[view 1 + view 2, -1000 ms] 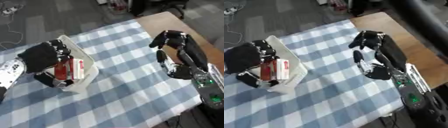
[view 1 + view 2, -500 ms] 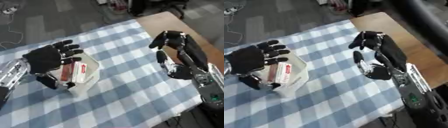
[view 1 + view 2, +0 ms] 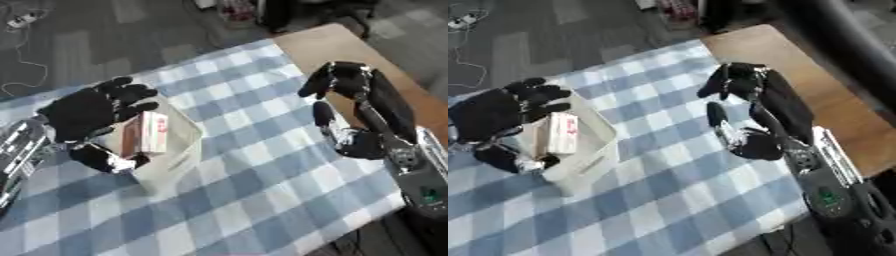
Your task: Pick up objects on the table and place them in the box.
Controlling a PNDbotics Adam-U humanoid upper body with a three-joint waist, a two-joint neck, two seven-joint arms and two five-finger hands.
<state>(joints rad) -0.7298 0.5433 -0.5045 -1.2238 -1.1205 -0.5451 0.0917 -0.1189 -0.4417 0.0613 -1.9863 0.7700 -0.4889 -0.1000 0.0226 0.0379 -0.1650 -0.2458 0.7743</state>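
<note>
A blue-and-white checked cloth (image 3: 262, 165) covers most of a wooden table (image 3: 328, 42), with dark grey carpet floor beyond its far edge.

The left hand (image 3: 87, 110) hangs over the near-left part of a white box (image 3: 179, 155), palm down, its fingers spread and nearly straight, with nothing in its grasp. Its thumb reaches down at the box's left rim. Below and just right of its fingertips, inside the box, stands a white and red packet (image 3: 147, 132). There is red print on the packet's face, but no word of it can be read. The packet's darker reddish side shows at its left, partly hidden under the hand.

The right hand (image 3: 754, 100) is held above the cloth at the table's right side, well apart from the box, palm turned toward the left. Its fingers are bent over at the tips and its thumb points up toward them; it holds nothing. Its forearm (image 3: 824, 175) runs off toward the lower right corner.
</note>
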